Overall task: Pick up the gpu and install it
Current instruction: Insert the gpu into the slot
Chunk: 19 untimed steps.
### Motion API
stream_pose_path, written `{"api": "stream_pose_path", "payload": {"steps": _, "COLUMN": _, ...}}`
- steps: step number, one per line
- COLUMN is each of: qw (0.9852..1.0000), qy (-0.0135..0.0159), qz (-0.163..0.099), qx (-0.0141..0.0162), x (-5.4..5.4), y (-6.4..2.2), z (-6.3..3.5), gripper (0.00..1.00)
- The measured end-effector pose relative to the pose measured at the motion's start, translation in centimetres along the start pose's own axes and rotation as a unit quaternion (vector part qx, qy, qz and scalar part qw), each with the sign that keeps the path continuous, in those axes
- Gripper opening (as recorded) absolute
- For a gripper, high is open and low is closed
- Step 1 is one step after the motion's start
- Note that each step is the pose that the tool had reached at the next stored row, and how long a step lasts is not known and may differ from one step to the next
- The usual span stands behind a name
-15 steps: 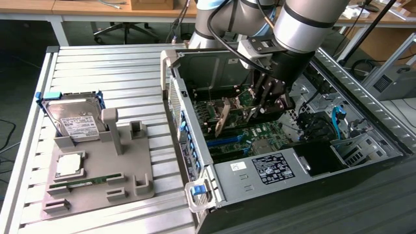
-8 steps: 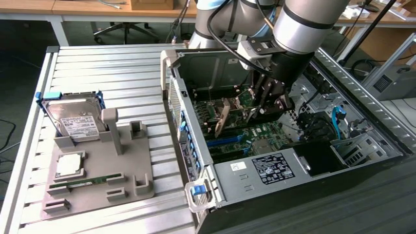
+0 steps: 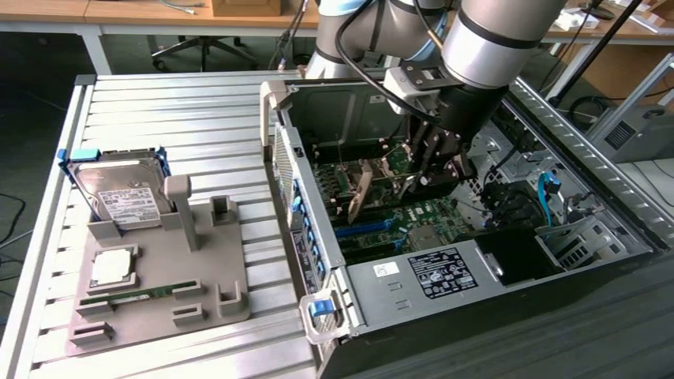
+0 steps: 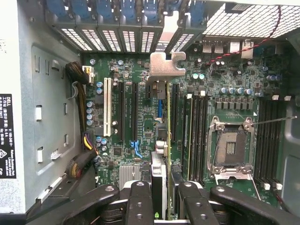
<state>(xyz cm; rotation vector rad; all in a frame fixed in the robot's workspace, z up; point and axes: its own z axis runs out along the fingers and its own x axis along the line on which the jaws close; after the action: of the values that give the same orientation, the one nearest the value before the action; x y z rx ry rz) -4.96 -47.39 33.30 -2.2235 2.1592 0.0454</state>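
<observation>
Here, end effector (image 4: 160, 194) clamped on gpu (image 4: 168, 122), card edge-on between its fingers, above motherboard (image 4: 140, 75).

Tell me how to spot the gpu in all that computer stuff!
Look inside the open computer case, down at the green motherboard. The gpu stands on edge between the gripper fingers, over the long black slots. Unlike the parts around it, it has a silvery metal bracket at its end.

The gripper (image 3: 434, 170) hung inside the open computer case (image 3: 316, 197), the gpu (image 4: 167, 122) edge-on between its fingers (image 4: 140, 201), directly over the motherboard (image 4: 140, 70) slots.
</observation>
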Motion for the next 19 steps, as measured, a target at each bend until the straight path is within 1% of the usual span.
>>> {"api": "stream_pose_path", "payload": {"steps": 19, "qw": 1.0000, "qy": 0.0000, "qz": 0.000, "qx": 0.0000, "x": 0.02, "y": 0.09, "z": 0.36, "gripper": 0.27}}
